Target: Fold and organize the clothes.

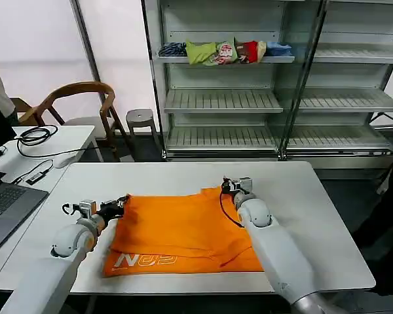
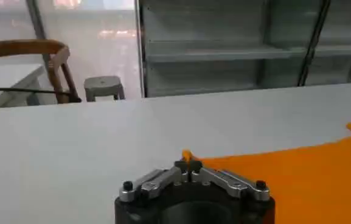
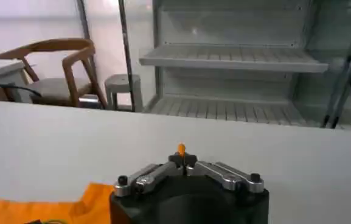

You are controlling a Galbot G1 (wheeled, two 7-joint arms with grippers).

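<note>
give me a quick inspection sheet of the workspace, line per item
surface: white table, bare around the shirt
job's things: orange T-shirt lying partly folded, pale lettering at its near left edge
clutter: nothing seen on the work table
grippers: left gripper shut on the shirt's left far corner; right gripper shut on its right far corner
cables: black cable coiled on the side table at left
surroundings: shelf unit behind with a heap of garments; wooden chair, stool, laptop
</note>
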